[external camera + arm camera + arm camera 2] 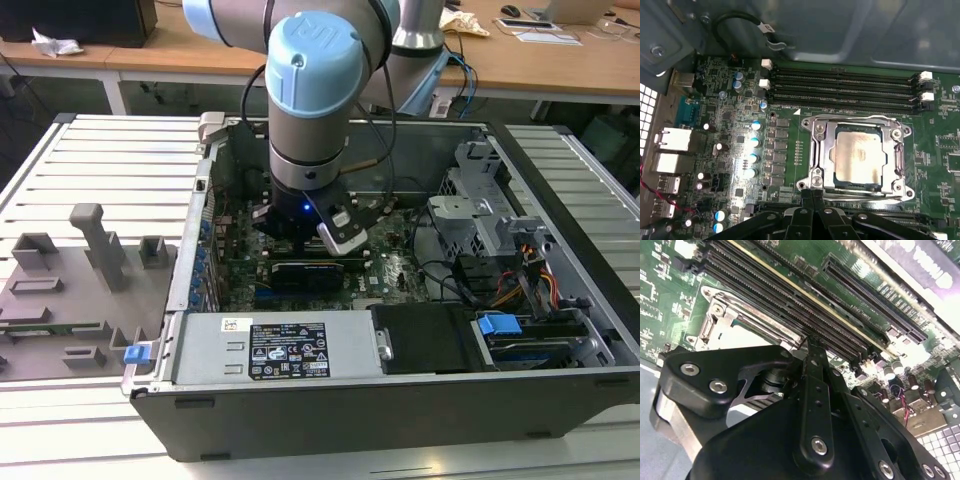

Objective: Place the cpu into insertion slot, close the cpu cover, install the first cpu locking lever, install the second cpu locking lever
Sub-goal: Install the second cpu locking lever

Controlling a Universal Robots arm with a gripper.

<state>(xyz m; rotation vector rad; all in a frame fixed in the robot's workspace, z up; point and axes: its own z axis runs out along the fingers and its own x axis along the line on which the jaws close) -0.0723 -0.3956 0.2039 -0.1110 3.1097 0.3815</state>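
Observation:
The cpu (857, 152), a dull silver square, lies flat in the insertion slot (856, 185) on the green board. The cpu cover (822, 150), a silver frame with a square window, lies down around the chip. Thin wire levers (860, 118) run along the frame's edges. My gripper (812, 193) is shut, its two black fingertips pressed together right at one edge of the cover frame. In the second wrist view the gripper (809, 343) reaches down beside the socket frame (722, 315). In the exterior view the gripper (303, 238) hangs inside the open computer case.
Long black memory slots (840, 85) run beside the socket. A black expansion card (305, 272) lies close to the gripper. The case holds a power supply (280, 350), a drive cage (480, 220) and cables (515, 285). A grey fixture board (70, 290) sits at the exterior view's left.

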